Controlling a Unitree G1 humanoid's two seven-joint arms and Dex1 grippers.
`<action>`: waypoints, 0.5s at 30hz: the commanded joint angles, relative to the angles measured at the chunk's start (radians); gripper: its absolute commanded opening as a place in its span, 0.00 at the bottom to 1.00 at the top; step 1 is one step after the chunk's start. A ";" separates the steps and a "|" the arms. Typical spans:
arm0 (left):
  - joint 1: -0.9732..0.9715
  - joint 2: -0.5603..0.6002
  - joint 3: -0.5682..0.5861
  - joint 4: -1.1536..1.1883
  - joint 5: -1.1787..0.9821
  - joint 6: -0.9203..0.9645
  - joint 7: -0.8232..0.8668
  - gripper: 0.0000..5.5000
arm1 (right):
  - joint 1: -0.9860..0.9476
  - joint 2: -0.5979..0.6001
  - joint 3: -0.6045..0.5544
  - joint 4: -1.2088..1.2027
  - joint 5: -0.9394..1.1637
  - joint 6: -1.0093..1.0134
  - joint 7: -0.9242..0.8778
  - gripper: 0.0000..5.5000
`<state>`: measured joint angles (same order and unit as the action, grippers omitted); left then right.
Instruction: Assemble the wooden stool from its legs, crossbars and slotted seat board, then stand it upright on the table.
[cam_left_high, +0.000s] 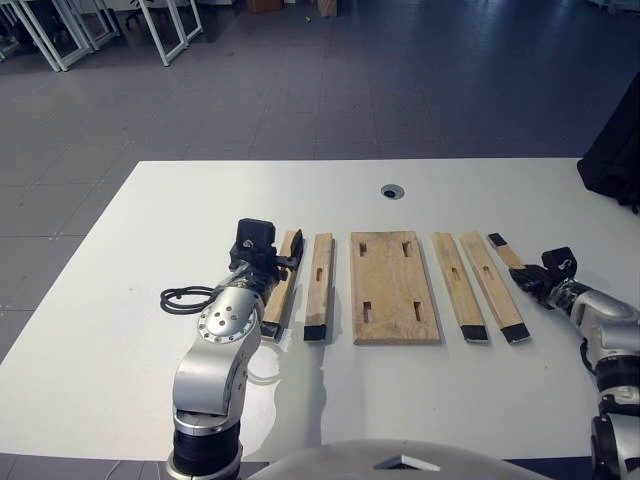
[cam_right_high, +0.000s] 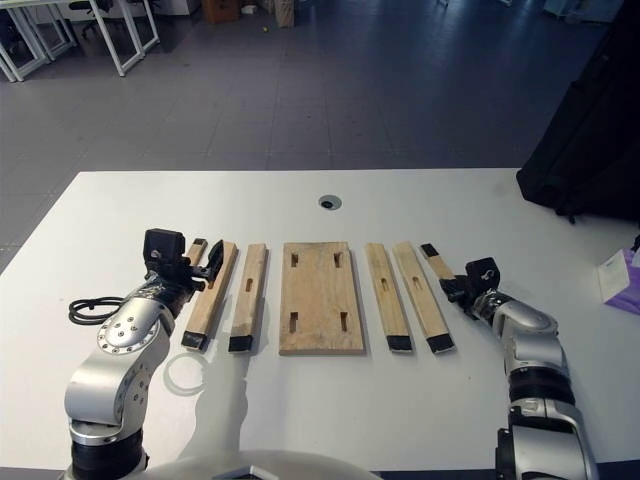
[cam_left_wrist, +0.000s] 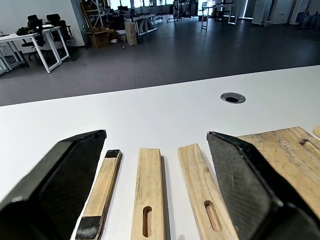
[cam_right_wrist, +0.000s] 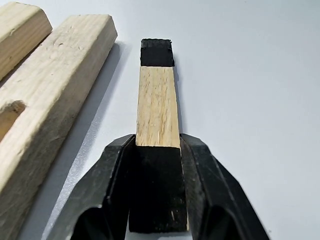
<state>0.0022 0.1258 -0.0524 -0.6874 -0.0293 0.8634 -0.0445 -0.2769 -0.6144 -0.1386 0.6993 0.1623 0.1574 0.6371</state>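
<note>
The slotted seat board (cam_left_high: 395, 287) lies flat mid-table. Two slotted legs (cam_left_high: 318, 283) lie to its left and two more (cam_left_high: 458, 285) to its right. My left gripper (cam_left_high: 270, 250) hovers open over the leftmost leg (cam_left_wrist: 148, 195). Its wide-spread fingers (cam_left_wrist: 65, 180) also frame a short black-tipped crossbar (cam_left_wrist: 100, 195) and the second leg (cam_left_wrist: 202, 195). At the far right, my right gripper (cam_right_wrist: 157, 160) is shut on the near black end of another short crossbar (cam_right_wrist: 157, 105). That crossbar lies flat on the table beside the rightmost leg (cam_right_wrist: 55, 75).
A coiled black cable (cam_left_high: 185, 298) and a ring of reflected light lie by my left arm. A cable grommet hole (cam_left_high: 392, 191) sits behind the seat board. A black bag (cam_right_high: 590, 130) and a purple pack (cam_right_high: 622, 280) stand at the table's right edge.
</note>
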 joint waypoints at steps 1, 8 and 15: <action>-0.063 0.067 -0.014 0.113 0.007 -0.038 -0.058 0.68 | 0.013 0.002 -0.071 0.066 0.011 0.076 -0.120 0.23; -0.583 -0.043 0.544 0.604 -0.632 0.433 -0.295 0.68 | -0.099 0.168 0.014 -0.747 0.084 0.246 -0.320 0.23; -0.803 -0.045 0.769 0.976 -0.859 0.610 -0.292 0.68 | 0.033 0.369 0.317 -1.059 0.028 0.348 -0.386 0.23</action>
<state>-0.7761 0.0888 0.6897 0.2431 -0.8637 1.4527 -0.3582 -0.2375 -0.2629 0.1480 -0.3049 0.2019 0.4713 0.2671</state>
